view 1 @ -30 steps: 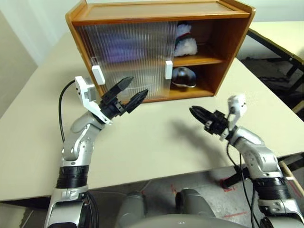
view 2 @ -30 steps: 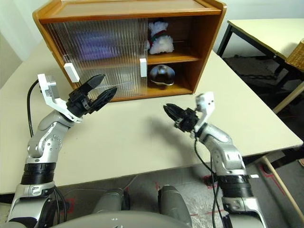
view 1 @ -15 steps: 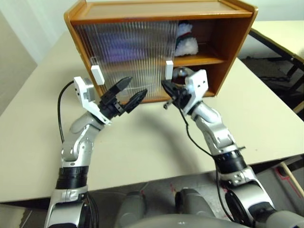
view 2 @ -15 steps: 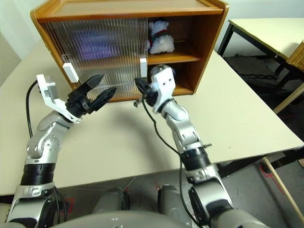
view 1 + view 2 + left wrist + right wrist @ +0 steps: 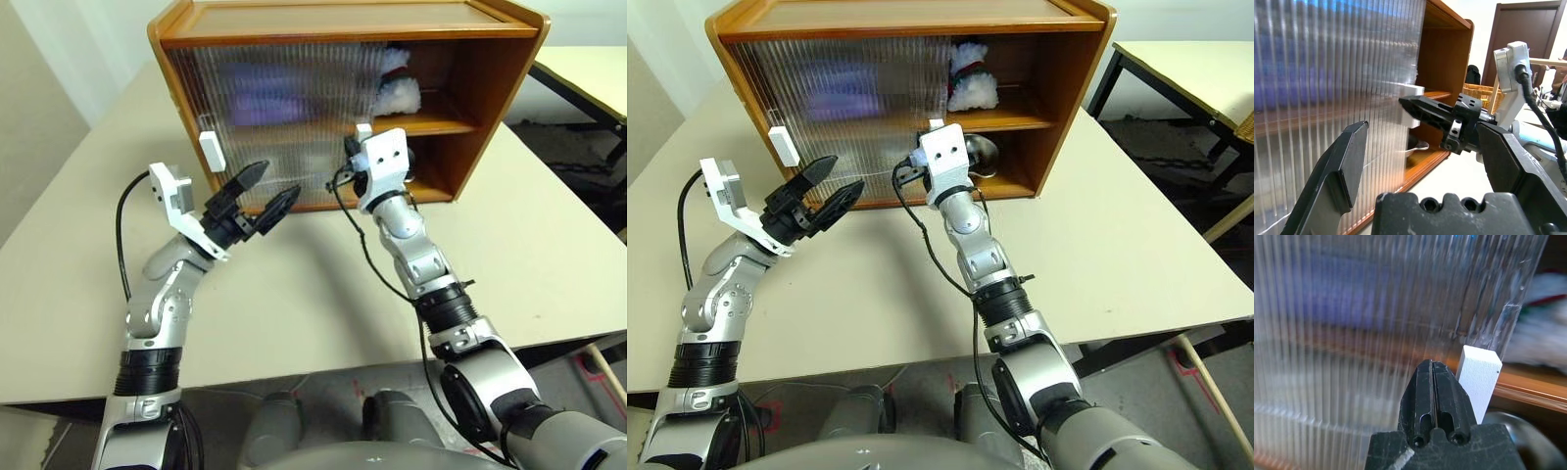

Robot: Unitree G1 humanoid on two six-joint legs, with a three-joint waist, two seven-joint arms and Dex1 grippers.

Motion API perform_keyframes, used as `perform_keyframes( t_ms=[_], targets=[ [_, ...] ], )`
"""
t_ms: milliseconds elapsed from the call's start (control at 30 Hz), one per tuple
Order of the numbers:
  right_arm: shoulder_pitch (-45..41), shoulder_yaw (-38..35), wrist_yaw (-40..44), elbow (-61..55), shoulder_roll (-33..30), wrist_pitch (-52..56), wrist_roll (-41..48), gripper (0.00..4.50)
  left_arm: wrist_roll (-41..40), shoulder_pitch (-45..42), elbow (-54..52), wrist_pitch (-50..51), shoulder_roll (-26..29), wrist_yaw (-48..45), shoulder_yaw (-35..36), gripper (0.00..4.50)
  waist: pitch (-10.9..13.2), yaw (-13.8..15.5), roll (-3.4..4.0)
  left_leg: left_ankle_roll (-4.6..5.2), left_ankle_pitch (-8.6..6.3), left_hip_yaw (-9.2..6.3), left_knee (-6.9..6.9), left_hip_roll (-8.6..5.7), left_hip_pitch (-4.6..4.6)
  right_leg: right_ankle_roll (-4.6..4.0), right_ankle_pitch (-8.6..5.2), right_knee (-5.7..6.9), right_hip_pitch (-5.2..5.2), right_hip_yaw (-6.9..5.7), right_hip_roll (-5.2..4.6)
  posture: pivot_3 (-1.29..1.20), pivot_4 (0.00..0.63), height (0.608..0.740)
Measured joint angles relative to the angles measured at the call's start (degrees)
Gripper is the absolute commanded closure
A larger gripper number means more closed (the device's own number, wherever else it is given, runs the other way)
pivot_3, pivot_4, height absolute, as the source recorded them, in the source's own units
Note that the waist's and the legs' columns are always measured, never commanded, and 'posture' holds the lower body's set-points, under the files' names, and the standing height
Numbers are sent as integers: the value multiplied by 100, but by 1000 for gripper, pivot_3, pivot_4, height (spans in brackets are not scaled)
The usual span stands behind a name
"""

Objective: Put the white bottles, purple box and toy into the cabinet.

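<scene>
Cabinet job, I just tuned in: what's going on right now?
The right tool is shut and sits at the white handle on the edge of the sliding door, apparently to push it. The left tool hangs open in front of the cabinet, holding nothing. The toy is on the upper shelf in the open part, with a steel bowl below it. A purple shape shows through the door.

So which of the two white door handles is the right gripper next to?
The handle at the doors' inner edge, beside the open compartment; the shut right gripper sits beside it. The other handle is near the cabinet's left side.
</scene>
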Motion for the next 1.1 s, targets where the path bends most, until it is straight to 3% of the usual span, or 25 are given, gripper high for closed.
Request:
perform_keyframes(
  t_ms=[200, 400, 767, 933, 1100],
  targets=[
    [420, -56, -903, -443, 18, 49, -417, 4493, 1, 16, -30, -5, -33, 20, -6, 0, 0, -5, 0, 11, 6, 0, 0, -5, -4, 8, -5, -2, 0, 2, -7, 121, 0, 740],
    [496, -626, -1546, -555, -48, 250, -448, 4493, 1, 6, -25, -5, -49, 4, -17, 0, 0, -31, 0, 15, 9, 0, 0, -4, -2, 9, -7, -1, 1, 2, -4, 93, 0, 740],
    [376, -1415, -2323, 44, -351, 344, -304, 4493, 2, -208, 102, -5, -83, -96, -114, 0, 1, -223, 1, 18, 11, 1, 0, -4, -2, 11, -8, -2, 3, 7, 0, 76, 0, 740],
    [370, -1516, -2079, 26, -508, 293, -135, 4493, 5, -211, 105, -5, -83, -131, -123, 0, 1, -340, 1, 19, 11, -1, -3, 0, 1, 21, -15, -2, 4, 11, 6, 83, 0, 740],
    [1077, -954, -613, -979, -543, 266, 402, 4493, 13, -213, 109, -10, -84, -144, -120, 0, 2, -321, 3, 19, 11, -6, -7, 1, 3, 37, -27, -1, 7, 8, 6, 90, 0, 740]
  ],
)
